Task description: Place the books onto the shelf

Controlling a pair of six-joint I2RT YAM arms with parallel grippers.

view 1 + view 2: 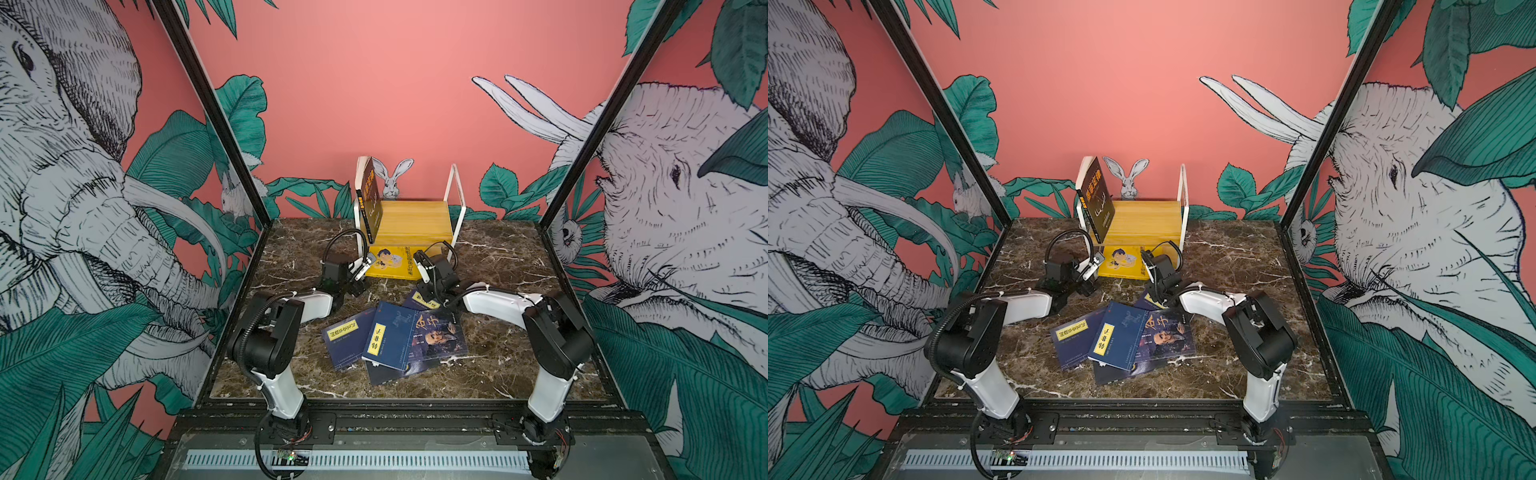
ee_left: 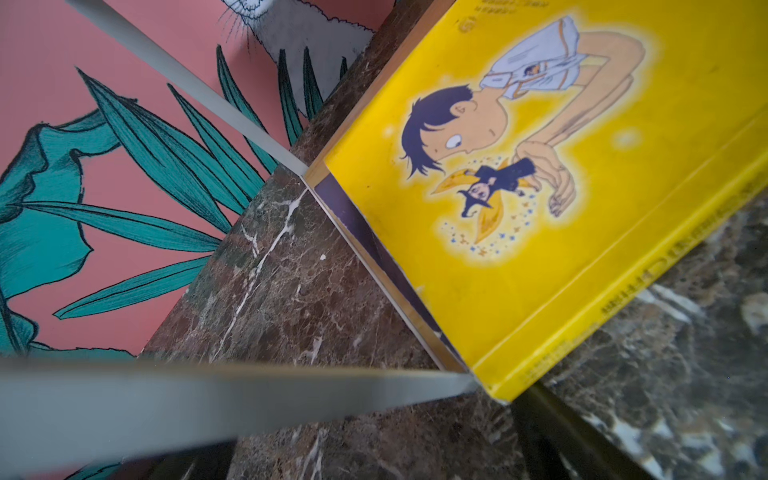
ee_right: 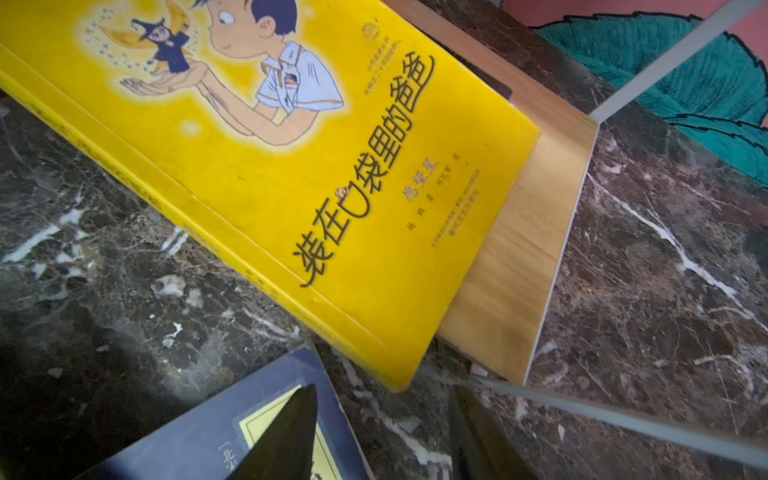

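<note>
Two white-and-black robot arms appear from above in both top views. The left arm point(image 1: 270, 345) rises from its base at the near edge and folds at a raised black elbow. Its white forearm stretches forward and inward, low and almost level. The left gripper point(image 1: 365, 265) points toward the centre, its fingers point(image 2: 557, 440) spread wide and clamping nothing. The right arm point(image 1: 548, 345) mirrors this pose from the opposite side, its white forearm also angled inward. The right gripper point(image 1: 426, 268) points forward and down. In the right wrist view its two dark fingers point(image 3: 291, 432) stand partly apart, with nothing held between them. The two grippers are near each other but not touching.
</note>
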